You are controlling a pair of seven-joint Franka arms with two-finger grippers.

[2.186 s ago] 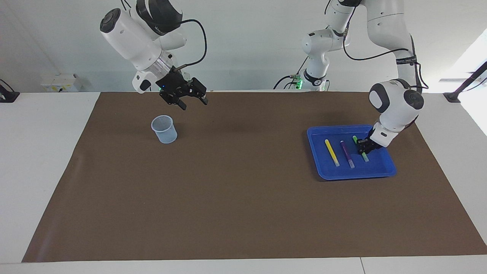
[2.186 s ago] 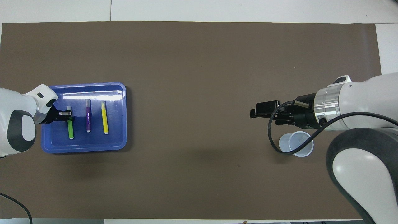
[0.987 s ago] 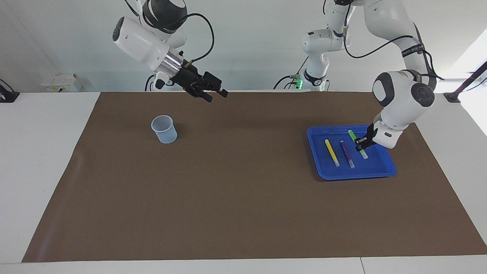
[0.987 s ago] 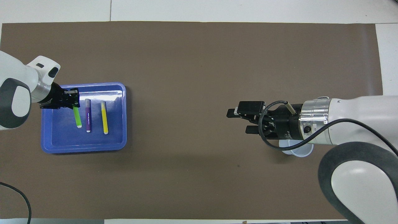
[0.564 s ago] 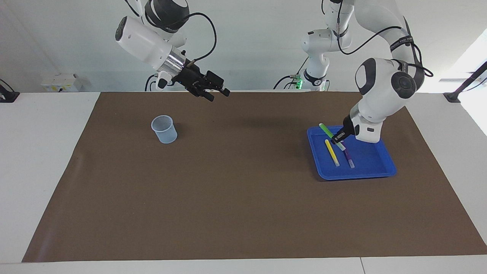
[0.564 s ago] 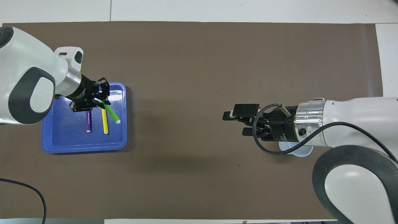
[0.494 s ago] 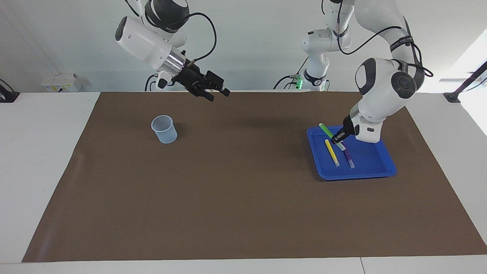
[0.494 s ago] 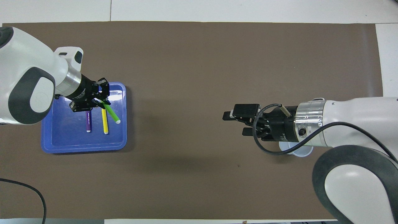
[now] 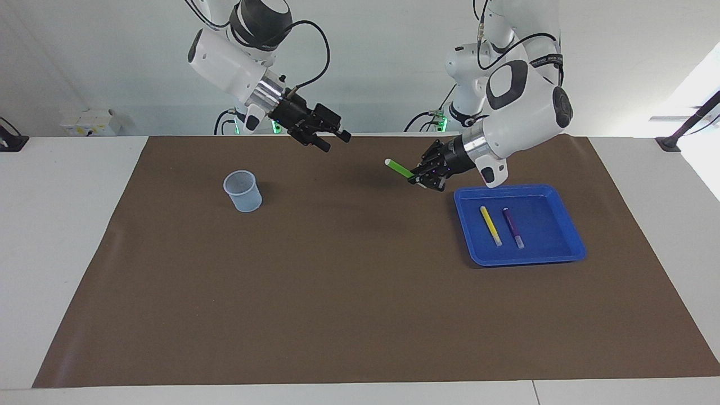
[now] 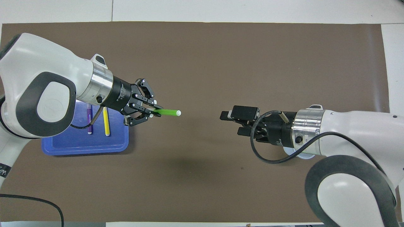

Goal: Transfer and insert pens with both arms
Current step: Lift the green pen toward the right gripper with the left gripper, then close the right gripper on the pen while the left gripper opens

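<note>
My left gripper [image 9: 417, 179] [image 10: 155, 112] is shut on the green pen [image 9: 397, 167] [image 10: 167, 112] and holds it in the air over the brown mat beside the blue tray [image 9: 568, 246] [image 10: 85, 148]. The pen slants upward, its pale tip pointing toward my right gripper [image 9: 335, 140] [image 10: 230, 123]. That gripper hangs open in the air over the mat, facing the pen with a gap between them. The yellow pen [image 9: 490, 225] [image 10: 106, 125] and the purple pen [image 9: 513, 227] [image 10: 89, 123] lie side by side in the tray.
A clear plastic cup [image 9: 242, 191] [image 10: 303, 154] stands upright on the mat toward the right arm's end; in the overhead view the right wrist covers most of it. The brown mat [image 9: 337, 292] covers most of the white table.
The left gripper lifted the green pen out of the tray, tilted its free end up and carried it toward the table's middle. The right gripper moved a little toward it and stays open.
</note>
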